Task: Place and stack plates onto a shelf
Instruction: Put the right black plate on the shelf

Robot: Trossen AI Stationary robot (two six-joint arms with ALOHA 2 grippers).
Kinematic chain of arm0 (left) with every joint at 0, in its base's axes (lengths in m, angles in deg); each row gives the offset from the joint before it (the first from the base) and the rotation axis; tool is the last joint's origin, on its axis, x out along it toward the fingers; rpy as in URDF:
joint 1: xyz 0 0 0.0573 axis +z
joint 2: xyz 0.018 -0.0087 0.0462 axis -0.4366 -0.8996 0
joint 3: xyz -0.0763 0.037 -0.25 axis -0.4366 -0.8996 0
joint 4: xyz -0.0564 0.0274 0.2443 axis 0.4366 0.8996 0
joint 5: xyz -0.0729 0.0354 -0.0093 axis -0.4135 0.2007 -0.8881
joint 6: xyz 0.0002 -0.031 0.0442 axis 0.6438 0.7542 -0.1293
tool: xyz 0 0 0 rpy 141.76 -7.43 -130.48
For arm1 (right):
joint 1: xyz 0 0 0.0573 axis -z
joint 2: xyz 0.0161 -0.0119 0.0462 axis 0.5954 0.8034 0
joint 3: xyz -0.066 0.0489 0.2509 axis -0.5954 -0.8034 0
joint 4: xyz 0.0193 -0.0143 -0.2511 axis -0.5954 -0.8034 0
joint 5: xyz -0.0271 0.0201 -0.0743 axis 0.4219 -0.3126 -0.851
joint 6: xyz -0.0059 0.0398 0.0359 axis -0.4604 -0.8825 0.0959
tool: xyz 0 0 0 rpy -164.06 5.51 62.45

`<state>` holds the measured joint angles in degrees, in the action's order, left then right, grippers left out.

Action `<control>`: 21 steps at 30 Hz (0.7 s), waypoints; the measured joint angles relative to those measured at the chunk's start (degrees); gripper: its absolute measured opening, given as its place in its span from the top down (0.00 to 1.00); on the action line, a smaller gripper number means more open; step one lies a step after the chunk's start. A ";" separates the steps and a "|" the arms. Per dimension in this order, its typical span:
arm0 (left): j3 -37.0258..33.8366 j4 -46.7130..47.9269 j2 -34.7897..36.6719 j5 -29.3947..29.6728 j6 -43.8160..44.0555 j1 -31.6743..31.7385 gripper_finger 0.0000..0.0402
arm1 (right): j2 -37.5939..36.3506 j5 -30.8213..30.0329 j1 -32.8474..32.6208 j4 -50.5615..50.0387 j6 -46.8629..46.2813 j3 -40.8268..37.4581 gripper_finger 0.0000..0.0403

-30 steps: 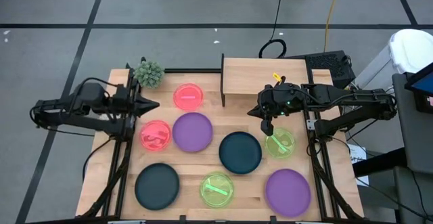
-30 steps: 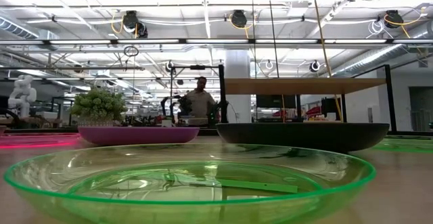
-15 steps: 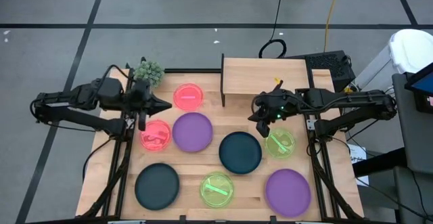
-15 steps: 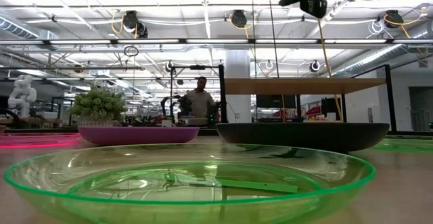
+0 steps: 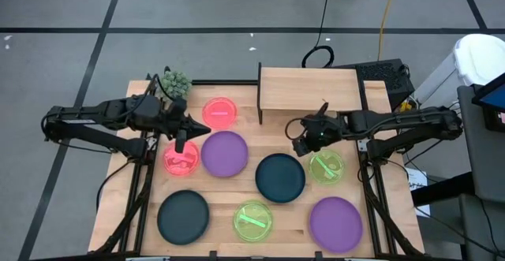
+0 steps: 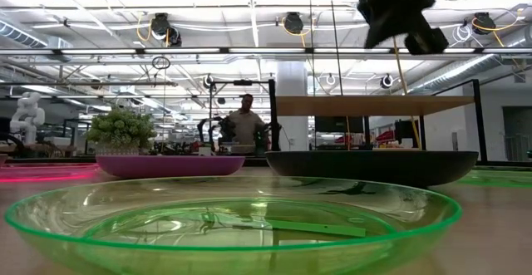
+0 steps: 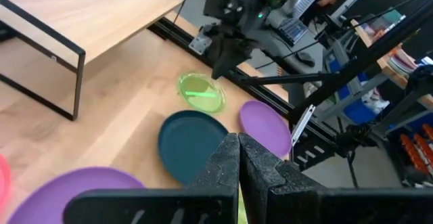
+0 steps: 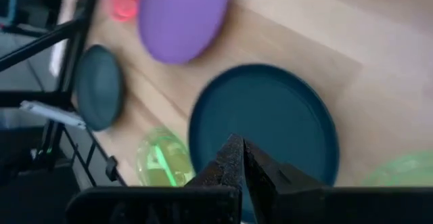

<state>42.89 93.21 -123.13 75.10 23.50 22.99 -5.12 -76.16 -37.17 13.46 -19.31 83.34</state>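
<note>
The left gripper (image 5: 181, 147), fingers closed on nothing, hangs over the translucent pink-red plate (image 5: 182, 158) at the table's left. The right gripper (image 5: 300, 145), also closed and empty, hovers between the central dark teal plate (image 5: 280, 177) and the bare light-wood shelf (image 5: 308, 90) at the far edge. No writing is legible

Closed right hand (image 8: 238, 158) above teal plate (image 8: 270, 119)

My black pincers (image 5: 183, 145) hung over a pale wood desk (image 5: 229, 190) holding two teal plates (image 5: 280, 177), two purple (image 5: 225, 152), two pink-red (image 5: 220, 113), two neon green (image 5: 252, 221).
</note>
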 joint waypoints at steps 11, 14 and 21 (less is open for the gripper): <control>0.00 0.22 -0.43 -0.07 0.85 -0.68 1.00 | 0.00 1.47 -2.55 1.08 -11.15 -7.69 0.99; 0.00 0.25 -0.43 -0.09 1.29 -0.72 1.00 | 0.00 1.45 -3.37 0.42 -13.65 -8.88 0.98; 0.00 0.25 -0.59 0.01 1.86 -1.46 1.00 | 0.00 1.42 -4.02 2.47 -14.46 -12.67 0.89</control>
<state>42.89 93.46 -123.73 75.11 25.36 21.53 -5.12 -74.73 -41.18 15.93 -33.78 70.68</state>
